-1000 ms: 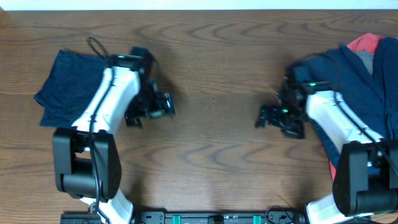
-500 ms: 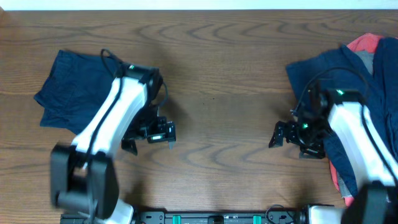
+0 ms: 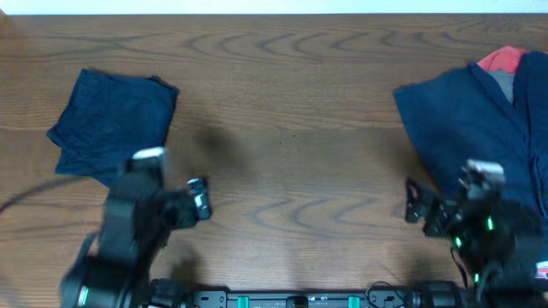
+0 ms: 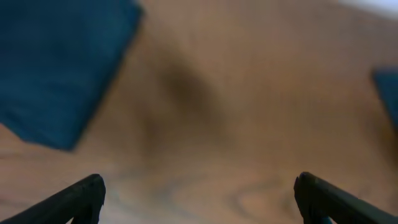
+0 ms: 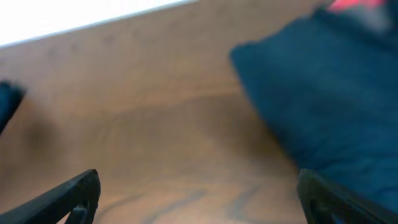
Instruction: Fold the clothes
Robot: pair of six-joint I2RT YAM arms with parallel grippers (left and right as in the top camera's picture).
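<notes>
A folded navy garment (image 3: 113,122) lies at the far left of the table; it also shows in the left wrist view (image 4: 59,65). A pile of navy clothes (image 3: 475,128) with a coral-red and grey piece (image 3: 503,62) lies at the far right; the navy pile also shows in the right wrist view (image 5: 323,93). My left gripper (image 3: 197,201) is open and empty near the front edge, below the folded garment. My right gripper (image 3: 417,210) is open and empty near the front edge, beside the pile. Both wrist views are blurred.
The wooden table (image 3: 291,128) spans the view. A white wall strip runs along the far edge (image 3: 274,7). The arm bases and a black rail (image 3: 291,299) sit at the front edge.
Both arms have lifted higher above the table. The folded garment on the left is now mostly uncovered.
</notes>
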